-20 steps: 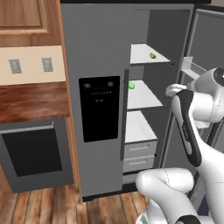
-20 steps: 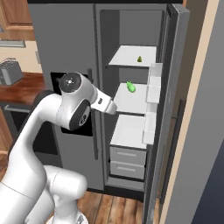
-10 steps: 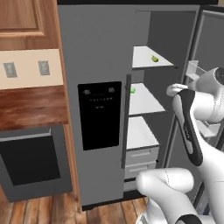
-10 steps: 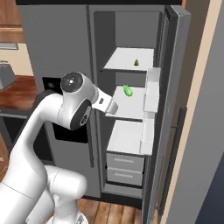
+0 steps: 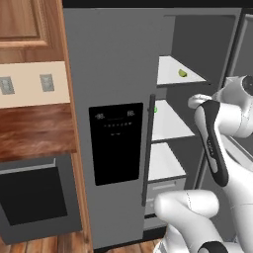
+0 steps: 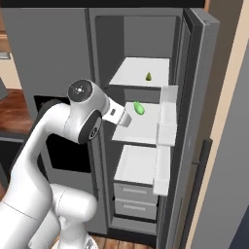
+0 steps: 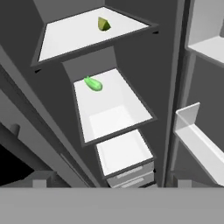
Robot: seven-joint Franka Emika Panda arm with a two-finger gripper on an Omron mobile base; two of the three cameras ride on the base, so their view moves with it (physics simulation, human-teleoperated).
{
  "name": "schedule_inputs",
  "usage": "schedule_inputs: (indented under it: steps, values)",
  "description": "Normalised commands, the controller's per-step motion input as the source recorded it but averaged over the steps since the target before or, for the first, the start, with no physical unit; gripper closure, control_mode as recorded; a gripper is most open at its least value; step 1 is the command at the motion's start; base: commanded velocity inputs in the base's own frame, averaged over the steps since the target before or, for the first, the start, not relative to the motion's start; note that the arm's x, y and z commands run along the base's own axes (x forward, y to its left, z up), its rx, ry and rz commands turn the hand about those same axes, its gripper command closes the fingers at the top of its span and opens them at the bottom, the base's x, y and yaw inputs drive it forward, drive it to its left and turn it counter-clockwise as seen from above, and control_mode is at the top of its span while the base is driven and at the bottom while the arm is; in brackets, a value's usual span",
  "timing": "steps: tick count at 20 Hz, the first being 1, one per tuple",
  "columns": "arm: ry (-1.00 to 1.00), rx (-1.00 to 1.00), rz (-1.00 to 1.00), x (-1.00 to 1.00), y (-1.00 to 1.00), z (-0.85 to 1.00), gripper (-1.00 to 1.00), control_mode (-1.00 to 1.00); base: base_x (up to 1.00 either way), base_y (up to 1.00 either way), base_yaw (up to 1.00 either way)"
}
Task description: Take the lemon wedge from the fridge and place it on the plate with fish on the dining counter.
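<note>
Gripper jaws stand wide apart and hold nothing, by my reckoning; the hand sits at the end of the white arm, raised in front of the open compartment of the tall grey two-door fridge (image 6: 58,58). The tiny yellow-green lemon wedge (image 7: 103,24) lies on the top white shelf (image 7: 70,35), towards its front, well apart from the hand. One shelf down rests a brighter green small elongated item (image 7: 93,84), which is not the one wanted. So the door is open, but the reach, the grasp and the whole carry to the plate are, I'd judge, still to come.
</note>
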Motion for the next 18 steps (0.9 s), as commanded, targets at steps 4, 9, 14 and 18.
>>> schedule_inputs:
  steps: [4,9,14,18]
  values:
    - [0.00,0.00,0.00,0.00,0.00,0.00,-1.00,1.00,0.25,0.00,0.00]
    - [0.00,-0.01,-0.04,0.00,0.00,0.23,-1.00,-1.00,0.02,0.00,-0.01]
    - [0.01,-0.05,-0.02,-0.03,0.00,0.57,-1.00,-1.00,0.00,0.00,0.00]
    - [0.03,-0.04,-0.03,0.00,-0.15,0.61,-1.00,-1.00,0.00,0.00,0.00]
